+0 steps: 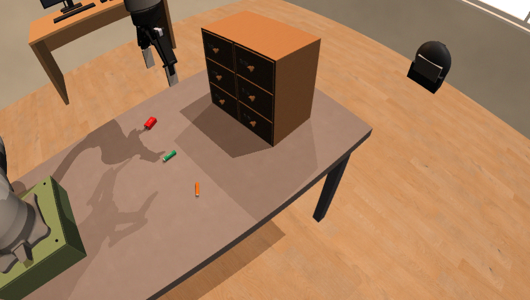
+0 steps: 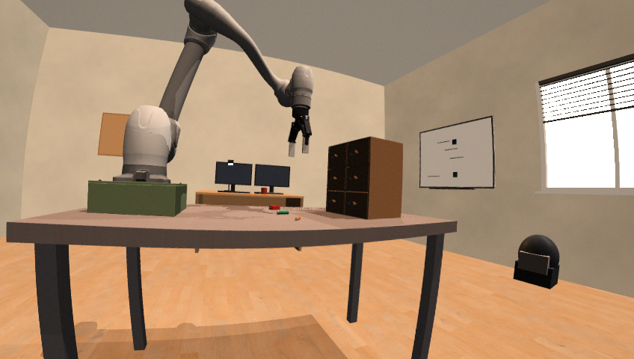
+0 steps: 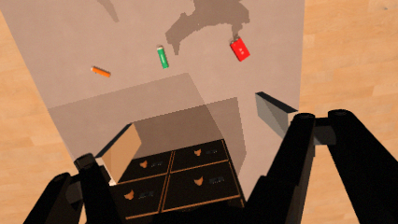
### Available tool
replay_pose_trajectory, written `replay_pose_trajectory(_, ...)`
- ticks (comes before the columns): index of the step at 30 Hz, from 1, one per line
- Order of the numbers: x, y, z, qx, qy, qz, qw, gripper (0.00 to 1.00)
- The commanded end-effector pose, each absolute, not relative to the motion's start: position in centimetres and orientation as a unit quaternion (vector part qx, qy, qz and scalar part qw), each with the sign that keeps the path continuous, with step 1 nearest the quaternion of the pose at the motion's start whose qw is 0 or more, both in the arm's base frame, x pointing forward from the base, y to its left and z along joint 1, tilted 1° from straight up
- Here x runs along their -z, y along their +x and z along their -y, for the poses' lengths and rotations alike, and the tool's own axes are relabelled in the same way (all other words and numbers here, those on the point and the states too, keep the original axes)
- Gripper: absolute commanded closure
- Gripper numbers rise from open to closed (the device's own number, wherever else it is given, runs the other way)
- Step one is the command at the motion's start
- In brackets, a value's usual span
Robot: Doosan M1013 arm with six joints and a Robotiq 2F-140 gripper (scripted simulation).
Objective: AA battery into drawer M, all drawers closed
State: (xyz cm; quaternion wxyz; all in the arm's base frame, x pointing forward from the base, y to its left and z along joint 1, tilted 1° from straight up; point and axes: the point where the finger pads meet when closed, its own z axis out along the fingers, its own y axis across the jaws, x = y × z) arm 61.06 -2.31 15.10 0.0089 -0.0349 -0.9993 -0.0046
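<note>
The chest (image 1: 295, 92) (image 2: 385, 177) (image 3: 184, 189) stands on the table with six dark drawers, all looking pushed in. Each has a small knob and a label too small to read, so I cannot tell which is M. A green cylindrical battery (image 1: 169, 155) (image 2: 282, 212) (image 3: 163, 57) lies on the table in front of the chest; it looks thicker than the orange battery (image 1: 197, 189) (image 2: 297, 218) (image 3: 101, 72), and its size fits an AA. My gripper (image 1: 160, 72) (image 2: 298, 150) (image 3: 195, 119) is open and empty, high above the table, in front of the chest in the wrist view.
A red block battery (image 1: 150, 122) (image 2: 274, 207) (image 3: 240, 49) lies on the table (image 1: 230, 208) (image 2: 231, 235) beyond the green battery in the top view. The green base block (image 1: 74, 237) (image 2: 133, 197) carries the arm at the table's other end. The chest is tall beside the gripper.
</note>
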Motion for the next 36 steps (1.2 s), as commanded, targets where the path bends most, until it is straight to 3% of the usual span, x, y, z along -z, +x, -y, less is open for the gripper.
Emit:
replay_pose_trajectory(1, -15.1, 61.3, 2.6, 0.004, -0.037, 0.999, 0.009, 0.0)
replay_pose_trajectory(13, -15.1, 61.3, 2.7, 0.004, -0.037, 0.999, 0.009, 0.0)
replay_pose_trajectory(22, -15.6, 60.3, 16.7, 0.004, -0.037, 0.999, 0.009, 0.0)
replay_pose_trajectory(36, -15.5, 60.2, 17.9, 0.003, -0.037, 0.999, 0.002, 0.0)
